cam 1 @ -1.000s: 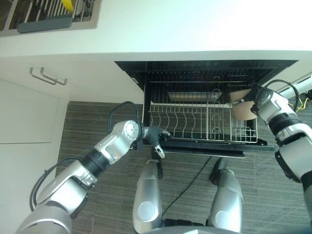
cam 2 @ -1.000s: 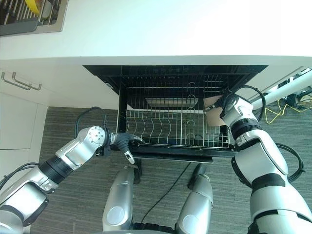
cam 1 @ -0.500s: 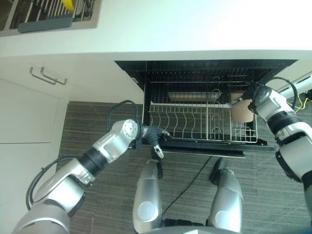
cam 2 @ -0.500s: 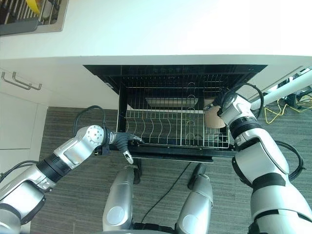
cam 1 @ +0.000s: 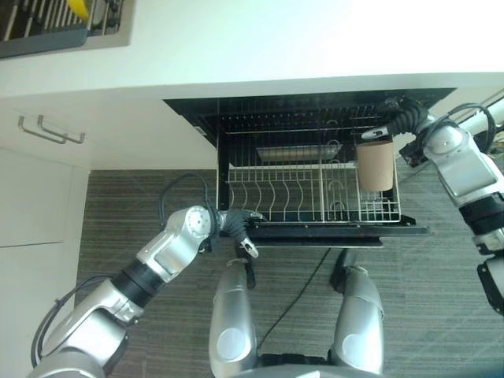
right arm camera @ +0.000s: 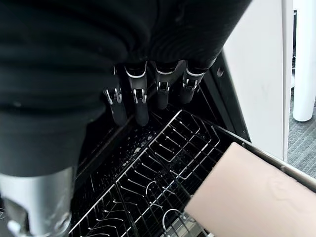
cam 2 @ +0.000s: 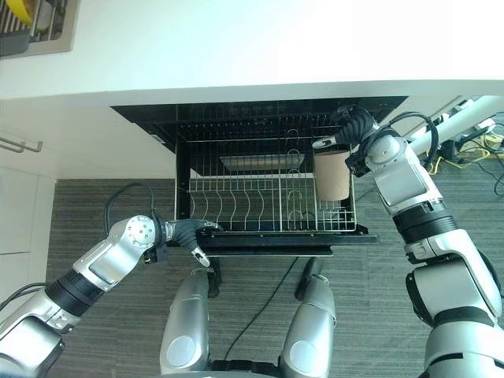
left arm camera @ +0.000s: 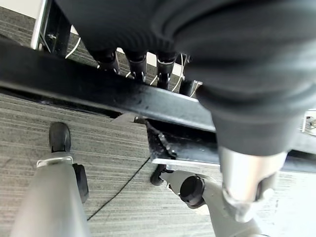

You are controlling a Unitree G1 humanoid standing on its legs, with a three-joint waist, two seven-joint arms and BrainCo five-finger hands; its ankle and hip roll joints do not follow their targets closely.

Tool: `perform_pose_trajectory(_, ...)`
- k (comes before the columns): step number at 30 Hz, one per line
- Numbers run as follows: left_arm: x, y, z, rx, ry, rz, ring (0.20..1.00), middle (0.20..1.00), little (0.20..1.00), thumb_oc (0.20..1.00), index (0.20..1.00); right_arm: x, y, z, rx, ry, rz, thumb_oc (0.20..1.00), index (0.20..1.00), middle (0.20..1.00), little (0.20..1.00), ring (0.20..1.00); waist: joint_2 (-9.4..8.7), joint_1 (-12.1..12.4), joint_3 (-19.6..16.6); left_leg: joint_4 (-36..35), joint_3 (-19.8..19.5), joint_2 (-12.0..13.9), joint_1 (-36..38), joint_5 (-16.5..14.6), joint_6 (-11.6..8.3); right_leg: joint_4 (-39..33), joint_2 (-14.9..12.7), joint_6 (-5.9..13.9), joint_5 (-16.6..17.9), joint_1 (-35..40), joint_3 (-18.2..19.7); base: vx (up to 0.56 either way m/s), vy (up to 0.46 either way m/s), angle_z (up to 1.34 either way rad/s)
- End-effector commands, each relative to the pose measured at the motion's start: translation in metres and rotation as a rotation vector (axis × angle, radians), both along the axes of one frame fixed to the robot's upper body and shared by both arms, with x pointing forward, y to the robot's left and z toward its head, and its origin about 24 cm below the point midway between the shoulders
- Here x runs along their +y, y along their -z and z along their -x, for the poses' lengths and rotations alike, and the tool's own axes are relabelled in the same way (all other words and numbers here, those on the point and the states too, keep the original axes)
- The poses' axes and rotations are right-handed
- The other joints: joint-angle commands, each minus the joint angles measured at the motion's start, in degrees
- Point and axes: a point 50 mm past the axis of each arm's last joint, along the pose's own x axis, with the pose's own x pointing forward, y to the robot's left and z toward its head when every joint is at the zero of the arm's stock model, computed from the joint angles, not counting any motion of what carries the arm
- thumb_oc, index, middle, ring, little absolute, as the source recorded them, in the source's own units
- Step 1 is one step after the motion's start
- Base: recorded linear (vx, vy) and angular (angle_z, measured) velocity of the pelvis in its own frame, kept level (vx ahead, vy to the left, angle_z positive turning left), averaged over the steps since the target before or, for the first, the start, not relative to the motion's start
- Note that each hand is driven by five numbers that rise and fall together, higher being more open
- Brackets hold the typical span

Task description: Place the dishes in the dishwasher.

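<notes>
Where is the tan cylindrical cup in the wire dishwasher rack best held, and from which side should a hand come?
Probably grip the tan cylindrical cup on its upper wall, near the top end, coming from above on the robot's right. It stands on end in the wire rack, whose wires fence its lower part; the top is free. The open right hand is beside that end.

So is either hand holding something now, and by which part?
Left hand is open at the dishwasher rack's front edge. Right hand holds nothing; the tan cup stands in the rack.
</notes>
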Motion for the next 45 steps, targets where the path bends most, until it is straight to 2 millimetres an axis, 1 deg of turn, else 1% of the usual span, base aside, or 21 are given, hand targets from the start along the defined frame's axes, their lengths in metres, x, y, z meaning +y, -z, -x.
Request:
perform_pose_trajectory(1, 0.001, 0.028, 0.027, 0.063, 0.013, -0.006, 1.000, 1.000, 1.000, 1.000, 1.000, -0.008, -0.020, 0.011, -0.082, -0.009, -0.022, 1.000, 1.000, 1.000, 1.000, 1.000, -1.18, -0.2, -1.4, -3.4, 2.8, 2.3, 3.8, 0.5, -1.25, 1.2, 0.1, 3.19, -3.0, 0.2, 3.9, 0.01, 0.015, -0.16)
perform_pose_trajectory(3, 0.002, 0.025, 0.027, 0.029, -0.002, 0.019, 1.000, 1.000, 1.000, 1.000, 1.000, -0.007, -0.008, 0.019, -0.060, -0.032, -0.059, 1.000, 1.000, 1.000, 1.000, 1.000, -1.52, -0.8, -1.5, -3.7, 3.3, 2.4, 4.5, 0.4, -1.17, 0.6, 0.3, 3.21, -2.9, 0.8, 4.1, 0.01, 0.009, -0.18)
perform_pose_trajectory(4, 0.003, 0.021, 0.027, -0.012, -0.021, 0.050, 1.000, 1.000, 1.000, 1.000, 1.000, -0.006, 0.008, 0.029, -0.025, -0.062, -0.106, 1.000, 1.000, 1.000, 1.000, 1.000, -1.82, -1.5, -1.6, -4.1, 4.0, 2.6, 5.3, 0.5, -1.11, -0.2, 0.6, 3.25, -2.7, 1.6, 4.3, 0.02, -0.002, -0.14)
perform_pose_trajectory(8, 0.006, 0.008, 0.027, -0.093, -0.038, 0.110, 1.000, 1.000, 1.000, 1.000, 1.000, -0.008, 0.033, 0.048, 0.001, -0.082, -0.171, 1.000, 1.000, 1.000, 1.000, 1.000, -2.34, -2.8, -1.9, -5.2, 5.2, 3.0, 7.1, 0.7, -1.20, -2.3, 1.5, 3.25, -2.1, 3.3, 4.5, 0.02, -0.026, -0.09)
perform_pose_trajectory(9, 0.007, -0.001, 0.028, -0.140, -0.047, 0.158, 1.000, 1.000, 1.000, 1.000, 1.000, -0.006, 0.047, 0.059, 0.021, -0.108, -0.226, 1.000, 1.000, 1.000, 1.000, 1.000, -2.58, -3.7, -2.2, -6.0, 5.9, 3.2, 8.3, 0.9, -1.26, -3.7, 2.1, 3.26, -1.8, 4.5, 4.7, 0.03, -0.042, -0.18)
perform_pose_trajectory(11, 0.009, -0.009, 0.029, -0.184, -0.055, 0.208, 1.000, 1.000, 1.000, 1.000, 1.000, -0.002, 0.063, 0.072, 0.058, -0.141, -0.277, 1.000, 1.000, 1.000, 1.000, 1.000, -2.84, -4.5, -2.8, -7.1, 6.7, 3.2, 9.6, 1.0, -1.23, -5.5, 2.8, 3.28, -1.2, 5.8, 4.8, 0.04, -0.050, -0.17)
perform_pose_trajectory(13, 0.015, -0.019, 0.033, -0.245, -0.069, 0.271, 1.000, 1.000, 1.000, 1.000, 1.000, -0.002, 0.087, 0.091, 0.147, -0.165, -0.357, 1.000, 1.000, 1.000, 1.000, 1.000, -3.30, -5.7, -3.9, -9.0, 8.1, 3.3, 12.1, 1.4, -1.27, -8.1, 4.0, 3.00, -0.7, 8.3, 4.8, 0.06, -0.044, -0.21)
perform_pose_trajectory(17, 0.023, -0.030, 0.043, -0.317, -0.079, 0.368, 1.000, 1.000, 1.000, 1.000, 1.000, -0.004, 0.099, 0.113, 0.186, -0.238, -0.477, 1.000, 1.000, 1.000, 1.000, 1.000, -3.77, -6.4, -5.3, -10.7, 9.3, 3.1, 14.8, 1.5, -0.96, -10.3, 5.0, 2.59, -0.4, 11.1, 4.7, 0.07, -0.028, -0.09)
perform_pose_trajectory(21, 0.027, -0.043, 0.050, -0.412, -0.069, 0.497, 1.000, 1.000, 1.000, 1.000, 1.000, -0.001, 0.094, 0.129, 0.151, -0.357, -0.612, 1.000, 1.000, 1.000, 1.000, 1.000, -4.26, -6.6, -6.8, -11.7, 10.1, 2.8, 16.6, 1.5, -0.80, -12.1, 5.7, 2.36, -0.5, 13.3, 4.5, 0.07, -0.045, -0.06)
perform_pose_trajectory(25, 0.036, -0.067, 0.066, -0.529, -0.034, 0.716, 1.000, 1.000, 1.000, 1.000, 1.000, 0.010, 0.079, 0.152, 0.083, -0.602, -0.757, 1.000, 1.000, 1.000, 1.000, 1.000, -4.86, -6.1, -8.8, -12.2, 10.4, 2.5, 18.0, 1.4, -0.73, -13.4, 6.3, 1.91, -0.8, 15.4, 4.1, 0.07, -0.076, 0.00)
perform_pose_trajectory(27, 0.038, -0.087, 0.075, -0.625, 0.048, 0.814, 1.000, 1.000, 1.000, 1.000, 1.000, 0.017, 0.070, 0.163, 0.047, -0.749, -0.843, 1.000, 1.000, 1.000, 1.000, 1.000, -5.25, -5.6, -10.4, -12.0, 10.4, 2.6, 18.5, 1.0, -0.91, -13.8, 6.5, 1.65, -1.4, 16.5, 3.5, 0.06, -0.140, -0.02)
perform_pose_trajectory(31, 0.037, -0.113, 0.090, -0.724, 0.196, 0.950, 1.000, 1.000, 1.000, 1.000, 1.000, 0.022, 0.058, 0.169, -0.022, -0.873, -0.929, 1.000, 1.000, 1.000, 1.000, 1.000, -5.36, -4.7, -13.2, -13.0, 9.7, 2.7, 19.4, 1.5, -0.95, -15.2, 7.2, 0.88, -1.0, 18.1, 2.6, 0.02, -0.155, 0.03)
perform_pose_trajectory(33, 0.035, -0.121, 0.095, -0.736, 0.252, 1.020, 1.000, 1.000, 1.000, 1.000, 1.000, 0.029, 0.054, 0.172, -0.036, -0.954, -0.961, 1.000, 1.000, 1.000, 1.000, 1.000, -5.20, -4.3, -14.8, -14.5, 9.3, 3.0, 20.3, 2.4, -1.20, -16.5, 7.9, 0.35, -0.9, 19.4, 1.9, 0.02, -0.186, 0.03)
perform_pose_trajectory(36, 0.032, -0.133, 0.102, -0.801, 0.320, 1.101, 1.000, 1.000, 1.000, 1.000, 1.000, 0.041, 0.047, 0.173, -0.038, -1.057, -0.973, 1.000, 1.000, 1.000, 1.000, 1.000, -4.73, -3.8, -16.5, -18.0, 8.7, 3.4, 21.7, 4.6, -1.89, -19.0, 9.5, -0.51, -0.5, 21.3, 1.1, -0.05, -0.174, 0.01)
perform_pose_trajectory(37, 0.031, -0.142, 0.105, -0.870, 0.349, 1.172, 1.000, 1.000, 1.000, 1.000, 1.000, 0.050, 0.042, 0.172, -0.042, -1.134, -0.978, 1.000, 1.000, 1.000, 1.000, 1.000, -4.44, -3.4, -17.5, -20.8, 8.1, 3.9, 22.6, 6.5, -2.55, -20.9, 10.7, -1.13, -0.3, 22.5, 0.5, -0.06, -0.149, 0.02)
perform_pose_trajectory(39, 0.031, -0.147, 0.107, -0.912, 0.357, 1.236, 1.000, 1.000, 1.000, 1.000, 1.000, 0.057, 0.039, 0.172, -0.042, -1.185, -0.960, 1.000, 1.000, 1.000, 1.000, 1.000, -4.27, -3.1, -18.1, -22.8, 7.8, 4.3, 23.2, 8.2, -3.15, -22.2, 11.6, -1.58, -0.1, 23.3, 0.3, -0.10, -0.175, 0.02)
perform_pose_trajectory(40, 0.032, -0.151, 0.109, -0.977, 0.329, 1.334, 1.000, 1.000, 1.000, 1.000, 1.000, 0.064, 0.035, 0.172, -0.050, -1.240, -0.967, 1.000, 1.000, 1.000, 1.000, 1.000, -4.07, -2.5, -18.7, -24.3, 7.2, 5.3, 23.2, 11.5, -4.17, -23.9, 12.8, -2.26, 0.0, 24.3, -0.1, -0.10, -0.154, 0.01)
perform_pose_trajectory(41, 0.031, -0.152, 0.110, -0.984, 0.324, 1.341, 1.000, 1.000, 1.000, 1.000, 1.000, 0.065, 0.035, 0.171, -0.051, -1.243, -0.968, 1.000, 1.000, 1.000, 1.000, 1.000, -3.95, -2.5, -18.7, -24.8, 7.1, 5.5, 23.2, 12.2, -4.37, -24.3, 13.1, -2.39, 0.1, 24.6, -0.2, -0.11, -0.144, -0.01)
perform_pose_trajectory(43, 0.033, -0.153, 0.110, -1.120, 0.223, 1.432, 1.000, 1.000, 1.000, 1.000, 1.000, 0.072, 0.033, 0.168, -0.081, -1.266, -0.985, 1.000, 1.000, 1.000, 1.000, 1.000, -3.45, -1.9, -19.2, -26.7, 7.2, 7.6, 22.5, 18.9, -5.88, -26.9, 15.2, -3.32, -0.3, 26.9, -1.1, -0.09, -0.129, -0.01)
perform_pose_trajectory(44, 0.032, -0.151, 0.107, -1.161, 0.176, 1.467, 1.000, 1.000, 1.000, 1.000, 1.000, 0.073, 0.032, 0.165, -0.110, -1.244, -0.995, 1.000, 1.000, 1.000, 1.000, 1.000, -3.43, -1.5, -19.3, -26.6, 6.4, 8.0, 21.3, 21.3, -6.19, -27.8, 16.1, -3.90, -0.6, 28.0, -1.1, -0.15, -0.168, 0.02)
perform_pose_trajectory(45, 0.034, -0.150, 0.106, -1.221, 0.126, 1.509, 1.000, 1.000, 1.000, 1.000, 1.000, 0.073, 0.029, 0.163, -0.134, -1.234, -0.993, 1.000, 1.000, 1.000, 1.000, 1.000, -3.80, -1.0, -19.4, -25.8, 3.9, 7.5, 20.1, 20.8, -5.83, -28.6, 16.5, -4.55, -0.5, 28.7, -0.5, -0.19, -0.165, 0.12)
